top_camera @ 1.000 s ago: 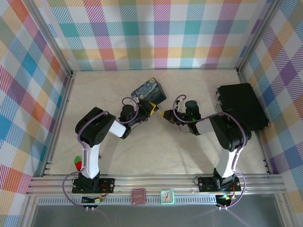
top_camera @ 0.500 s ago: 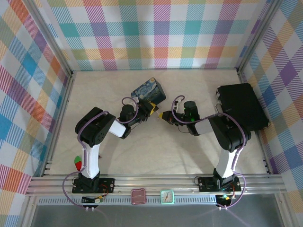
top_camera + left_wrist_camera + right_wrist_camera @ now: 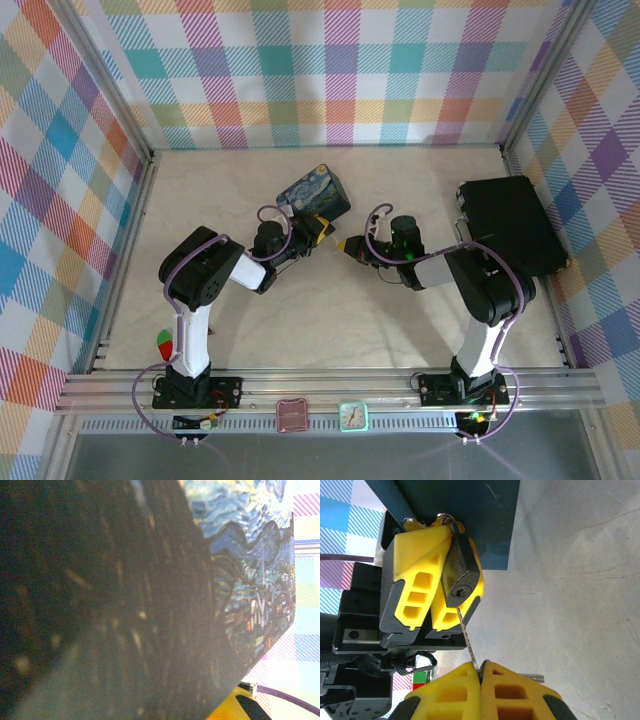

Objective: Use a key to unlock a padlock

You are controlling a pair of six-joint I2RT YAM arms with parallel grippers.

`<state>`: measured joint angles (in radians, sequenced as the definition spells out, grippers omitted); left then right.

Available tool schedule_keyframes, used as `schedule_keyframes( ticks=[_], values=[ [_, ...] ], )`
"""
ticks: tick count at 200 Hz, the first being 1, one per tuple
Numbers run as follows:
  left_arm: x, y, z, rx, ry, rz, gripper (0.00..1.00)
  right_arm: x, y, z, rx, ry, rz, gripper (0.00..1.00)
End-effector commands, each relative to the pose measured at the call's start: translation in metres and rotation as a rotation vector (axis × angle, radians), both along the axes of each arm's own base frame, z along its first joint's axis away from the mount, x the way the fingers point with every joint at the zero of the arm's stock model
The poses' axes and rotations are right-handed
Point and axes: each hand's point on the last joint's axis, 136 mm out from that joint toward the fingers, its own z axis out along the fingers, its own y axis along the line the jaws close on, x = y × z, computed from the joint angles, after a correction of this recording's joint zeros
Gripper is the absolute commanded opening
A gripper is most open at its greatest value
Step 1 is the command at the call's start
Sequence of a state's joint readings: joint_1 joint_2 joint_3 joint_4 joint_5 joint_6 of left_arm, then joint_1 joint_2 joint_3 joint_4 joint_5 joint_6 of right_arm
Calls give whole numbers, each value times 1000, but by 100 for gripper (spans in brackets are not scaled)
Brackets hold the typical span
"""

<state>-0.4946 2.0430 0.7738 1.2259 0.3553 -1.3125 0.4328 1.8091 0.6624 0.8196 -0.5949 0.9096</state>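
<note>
At the middle of the table point(image 3: 330, 320), just near of the blue tin point(image 3: 313, 193), the left gripper point(image 3: 318, 232) is clamped on the padlock point(image 3: 462, 582). In the right wrist view its yellow fingers pinch the dark body from both sides, with the keyhole face turned toward the other arm. The shackle end lies against the tin's edge and is too small to read, though nothing suggests it has sprung. To the right, the key point(image 3: 466, 637) spans the short gap between the two grippers. Its thin blade slants up to the lock, with the tip at the lower edge of the keyhole face. It seems to touch there rather than sit inside the slot, but the angle makes that hard to settle. The right gripper point(image 3: 481, 672) has its fingers pressed tight together on the key's near end. Farther right, the black case point(image 3: 510, 225) lies well apart and plays no part. By my judgement, both pieces are picked up and brought nose to nose. What is left is to seat the blade fully, turn it and free the shackle.
</note>
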Motion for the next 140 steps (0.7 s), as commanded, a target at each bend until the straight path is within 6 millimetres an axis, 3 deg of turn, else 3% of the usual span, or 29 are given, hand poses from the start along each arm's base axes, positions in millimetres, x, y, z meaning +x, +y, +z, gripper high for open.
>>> schedule_keyframes(
  ticks=[1, 140],
  values=[
    [2, 3, 5, -4, -22, 2, 0, 0, 3, 10, 25, -28, 8, 0],
    [-1, 1, 12, -13, -30, -14, 0, 14, 20, 11, 48, -29, 45, 0]
  ],
)
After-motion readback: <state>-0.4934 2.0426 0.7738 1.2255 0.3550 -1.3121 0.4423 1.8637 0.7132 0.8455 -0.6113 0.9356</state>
